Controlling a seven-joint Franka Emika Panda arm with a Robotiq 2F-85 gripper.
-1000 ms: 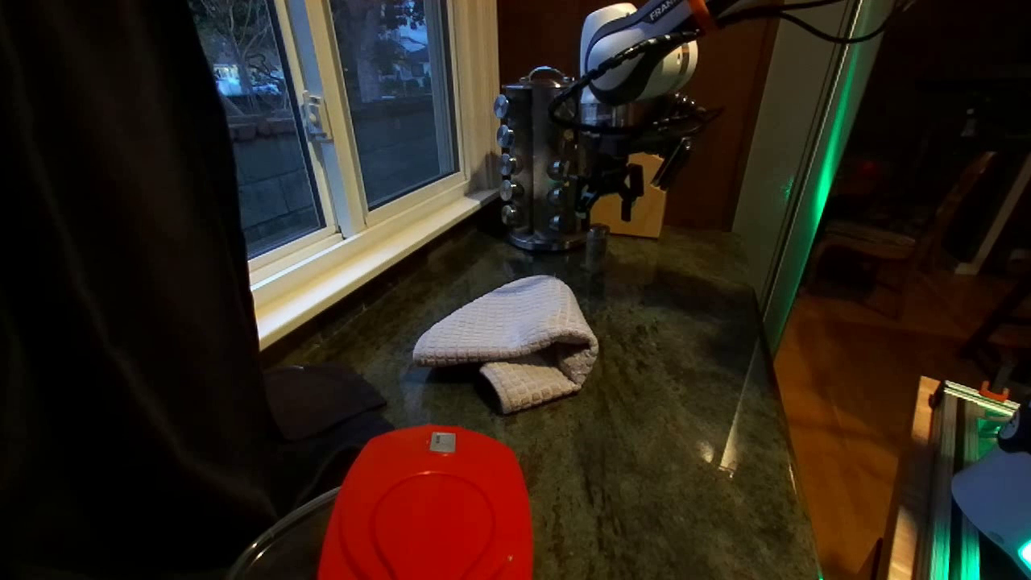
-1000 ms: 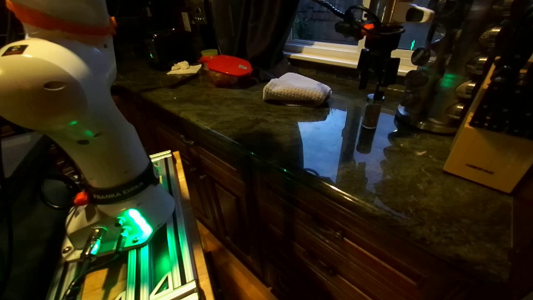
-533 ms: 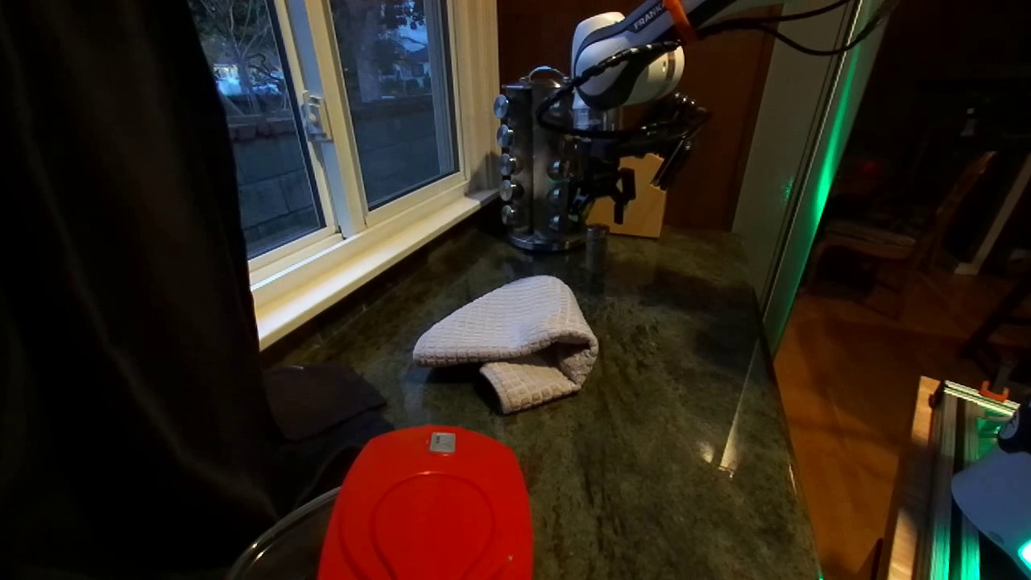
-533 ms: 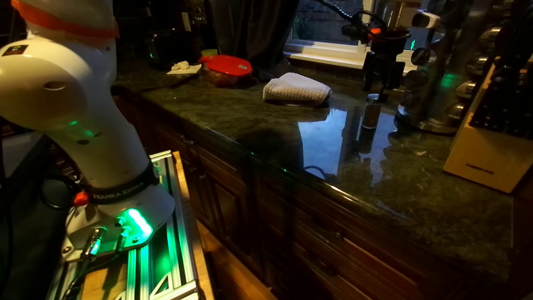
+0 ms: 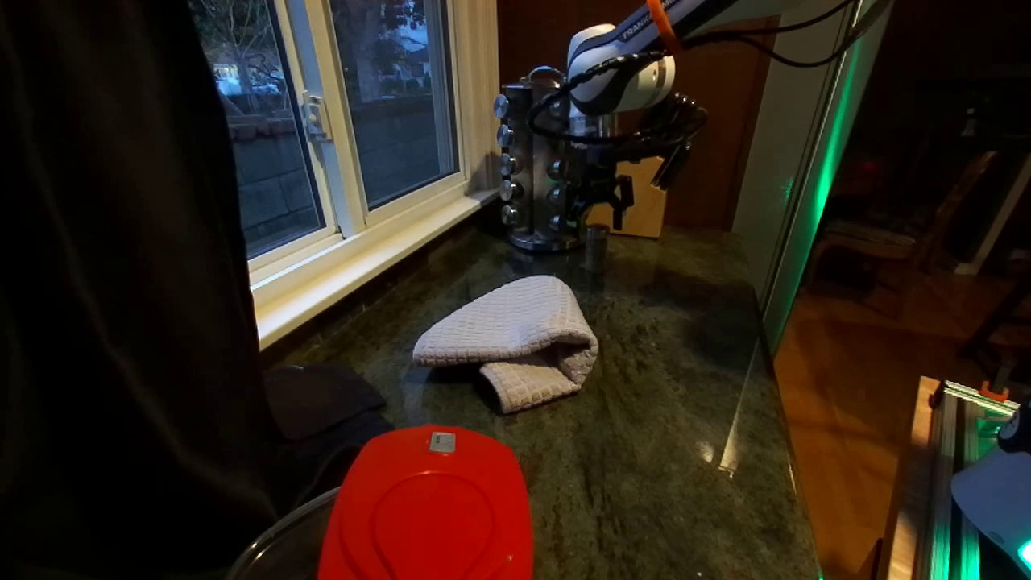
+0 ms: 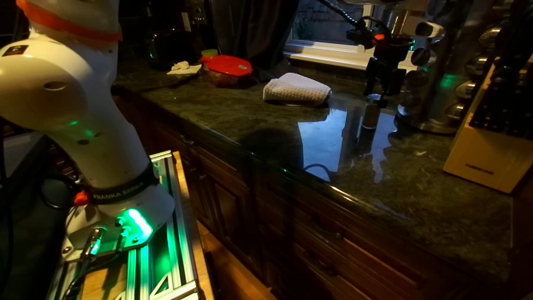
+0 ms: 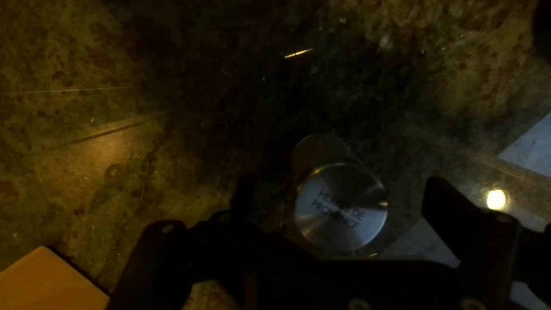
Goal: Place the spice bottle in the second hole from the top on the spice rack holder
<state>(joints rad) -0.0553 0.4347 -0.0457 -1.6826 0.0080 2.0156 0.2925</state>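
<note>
Knife block (image 6: 483,162) and cabinets (image 6: 227,200) (dark wood) say kitchen.

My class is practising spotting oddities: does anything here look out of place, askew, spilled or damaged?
The bottle looks out of place: it stands on the counter, outside the rack that holds similar jars. The towel lies untidily folded. I see no clear spill or damage, though much is dark.

Spice rack (image 5: 541,169), partly hidden (behind arm (image 5: 624,89))

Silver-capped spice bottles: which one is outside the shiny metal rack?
The upright spice bottle on the dark green stone counter, lid marked Provence; the others sit in the tall silver rack, caps outward.
</note>
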